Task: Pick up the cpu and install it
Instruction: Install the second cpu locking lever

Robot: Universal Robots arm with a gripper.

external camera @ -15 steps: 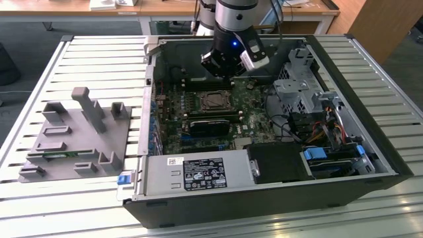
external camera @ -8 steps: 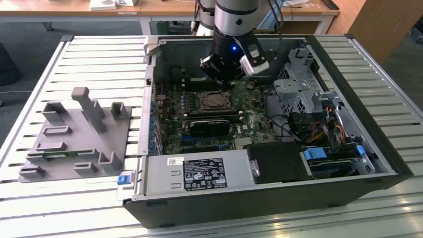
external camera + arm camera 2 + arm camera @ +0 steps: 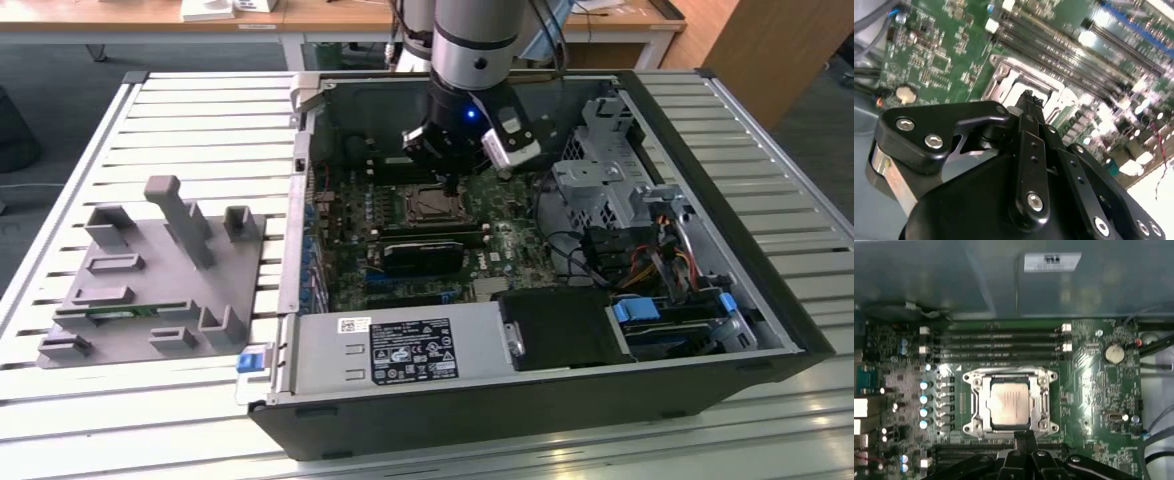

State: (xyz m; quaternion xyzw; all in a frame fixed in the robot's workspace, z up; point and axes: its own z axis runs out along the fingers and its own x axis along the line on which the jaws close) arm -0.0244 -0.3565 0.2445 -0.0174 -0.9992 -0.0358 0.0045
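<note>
The cpu (image 3: 1010, 402) is a small silvery square lying flat in the metal socket frame (image 3: 975, 405) on the green motherboard (image 3: 1094, 385). In the exterior view the cpu (image 3: 430, 206) sits in the socket inside the open computer case, just under the arm's tool. My gripper (image 3: 1024, 436) hangs a little above the socket's edge, beside the chip and not touching it. Its black fingers (image 3: 1028, 100) stand pressed together with nothing between them. In the exterior view the gripper (image 3: 451, 182) points straight down into the case.
Memory slots (image 3: 999, 342) run beside the socket, and a coin battery (image 3: 1114, 354) lies further off. A black heatsink-like block (image 3: 420, 255), a power supply (image 3: 400, 350) and a drive cage (image 3: 601, 180) crowd the case. A grey fixture (image 3: 147, 270) stands at the exterior view's left.
</note>
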